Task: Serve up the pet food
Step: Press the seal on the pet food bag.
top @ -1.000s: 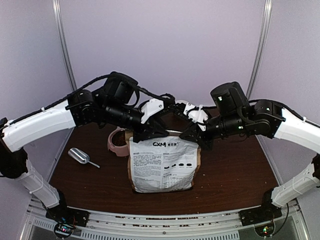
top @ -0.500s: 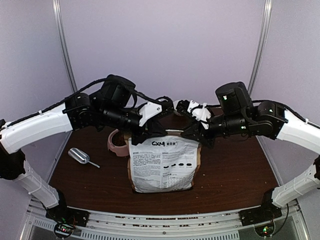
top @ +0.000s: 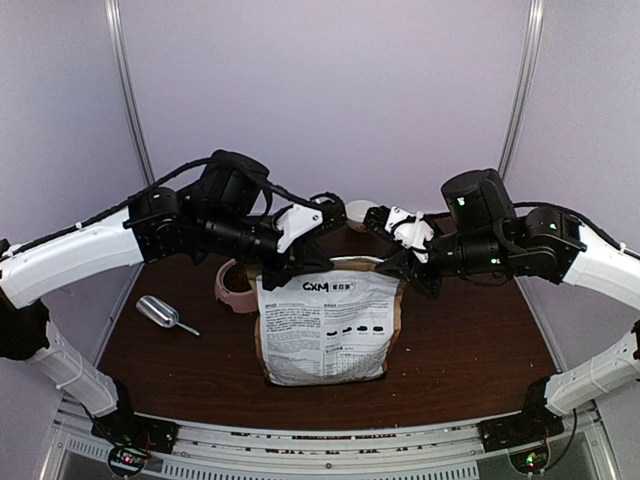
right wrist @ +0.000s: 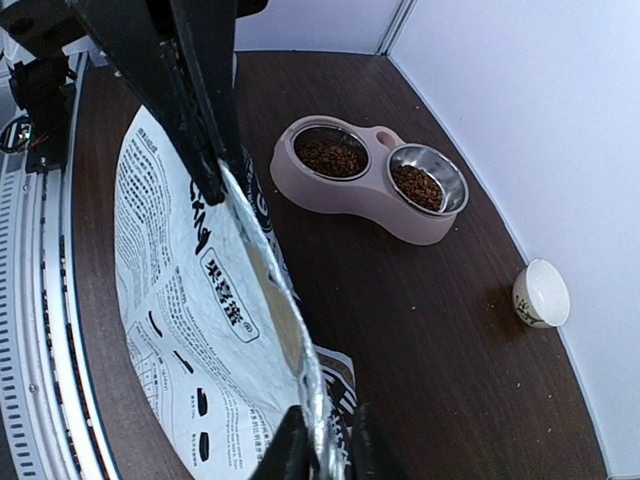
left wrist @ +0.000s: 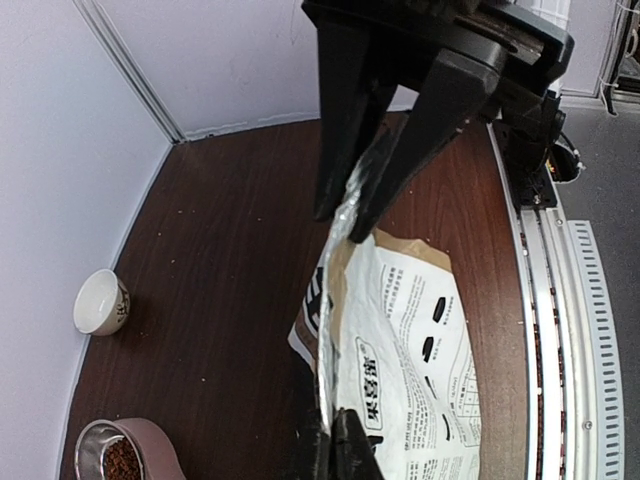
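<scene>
The white-and-brown printed bag (top: pixel 325 330) stands upright mid-table with its silver-lined mouth pulled into a narrow slit. My left gripper (left wrist: pixel 340 425) is shut on the left end of the bag's rim (left wrist: pixel 335 300). My right gripper (right wrist: pixel 330 440) straddles the right end of the rim (right wrist: pixel 290 340), its jaws slightly parted: one finger touches the foil, the other stands off it. Pet food (right wrist: pixel 330 157) fills both steel bowls of the pink feeder (right wrist: pixel 370 195), which stands behind the bag (right wrist: pixel 180 310) at the left. In the top view the left gripper (top: pixel 300 262) and right gripper (top: pixel 392 268) sit at the bag's top corners.
A metal scoop (top: pixel 158 312) lies on the table left of the bag. The pink feeder (top: pixel 232 285) shows partly behind the left arm. A small white cup (right wrist: pixel 540 293) stands near the back wall. Stray crumbs dot the brown tabletop (left wrist: pixel 220 300).
My left gripper has closed on the bag's rim. The right gripper's jaws have parted a little, and the right arm has drawn slightly to the right.
</scene>
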`<state>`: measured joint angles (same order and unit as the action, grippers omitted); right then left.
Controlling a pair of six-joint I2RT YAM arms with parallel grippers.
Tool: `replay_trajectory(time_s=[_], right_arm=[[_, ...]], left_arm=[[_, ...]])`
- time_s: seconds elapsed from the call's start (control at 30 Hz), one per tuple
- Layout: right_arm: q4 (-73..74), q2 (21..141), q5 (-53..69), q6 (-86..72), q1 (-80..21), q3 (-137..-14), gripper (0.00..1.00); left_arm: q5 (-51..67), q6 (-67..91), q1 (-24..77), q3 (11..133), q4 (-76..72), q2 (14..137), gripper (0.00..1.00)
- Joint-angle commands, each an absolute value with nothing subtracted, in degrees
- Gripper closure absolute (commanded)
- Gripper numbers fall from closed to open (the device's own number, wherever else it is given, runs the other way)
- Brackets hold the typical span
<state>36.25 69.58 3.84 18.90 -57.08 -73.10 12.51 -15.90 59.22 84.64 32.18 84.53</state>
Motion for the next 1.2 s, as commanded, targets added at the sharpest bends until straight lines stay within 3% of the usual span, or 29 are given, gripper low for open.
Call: replay_trajectory(time_s=[0.0, 0.17, 0.27, 0.33, 0.5, 0.7, 0.9, 1.17], right_arm=[[37.6, 68.6, 1.3, 18.9, -56.5, -71.8, 0.97], [35.7, 66.7, 2.9, 18.5, -56.4, -71.5, 1.00], [34.3, 65.7, 5.2, 17.7, -56.4, -71.1, 1.00], [33.3, 65.3, 6.2, 17.0, -56.4, -70.6, 1.00], [31.1, 64.8, 7.6, 16.0, -56.3, -69.6, 1.00], [29.1, 64.5, 8.2, 15.3, -56.1, -68.9, 1.00], [28.4, 64.4, 8.2, 15.3, -55.9, -68.0, 1.00], [29.6, 63.3, 5.9, 15.7, -55.7, -67.3, 1.00]], left_arm=[[10.9, -15.2, 59.0, 84.2, 31.7, 83.2, 1.00], [11.3, -14.3, 59.1, 85.6, 31.7, 83.8, 1.00], [11.4, -13.6, 59.1, 86.7, 31.7, 84.6, 0.78], [11.1, -13.6, 59.5, 87.8, 32.1, 85.8, 0.69], [9.5, -14.1, 60.6, 90.7, 33.9, 88.8, 0.60], [8.1, -14.7, 61.6, 91.9, 35.6, 91.1, 0.67], [4.6, -15.3, 61.9, 91.0, 35.6, 90.9, 1.00], [-7.1, -18.7, 61.9, 85.4, 33.9, 86.9, 1.00]])
